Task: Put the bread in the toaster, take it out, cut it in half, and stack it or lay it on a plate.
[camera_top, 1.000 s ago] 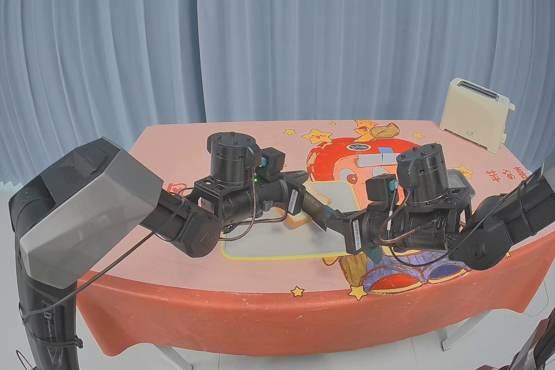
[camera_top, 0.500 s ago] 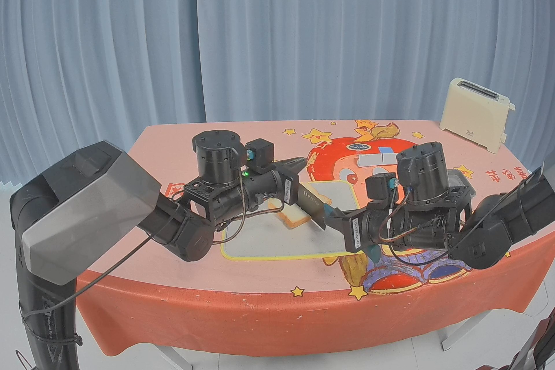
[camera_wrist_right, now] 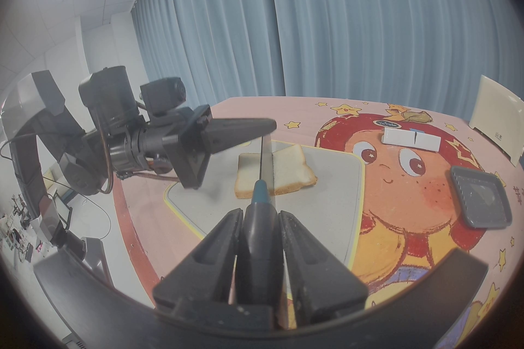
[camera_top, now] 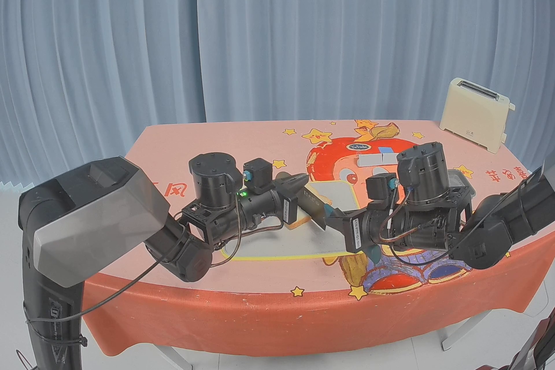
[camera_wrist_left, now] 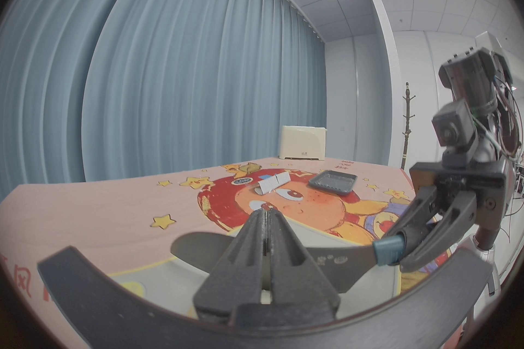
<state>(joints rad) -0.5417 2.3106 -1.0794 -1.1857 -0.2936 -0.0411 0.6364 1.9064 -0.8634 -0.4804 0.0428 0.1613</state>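
Now your right pincer (camera_wrist_right: 259,216) clamps the knife (camera_wrist_right: 266,159) at the bread (camera_wrist_right: 275,175) on the grey board (camera_wrist_right: 338,203) — your left pincer (camera_wrist_left: 266,212), pinched closed, hovers beside it. Pink cartoon tabletop (camera_top: 231,137), toaster (camera_top: 475,112) at its far corner — blue curtain (camera_top: 289,18) behind.

The grey-bladed, teal-handled knife (camera_wrist_left: 335,264), clamped in the right pincer (camera_wrist_right: 260,216), is crossing above the pale toast slice (camera_wrist_right: 290,173) on the white yellow-rimmed cutting board (camera_top: 272,245). The closed left pincer (camera_wrist_left: 266,214) is hanging just beside the blade, crowding the desk's (camera_top: 191,144) middle. Bare pink cloth is stretching across the far left corner; a cream toaster (camera_top: 475,114) is occupying the far right corner.
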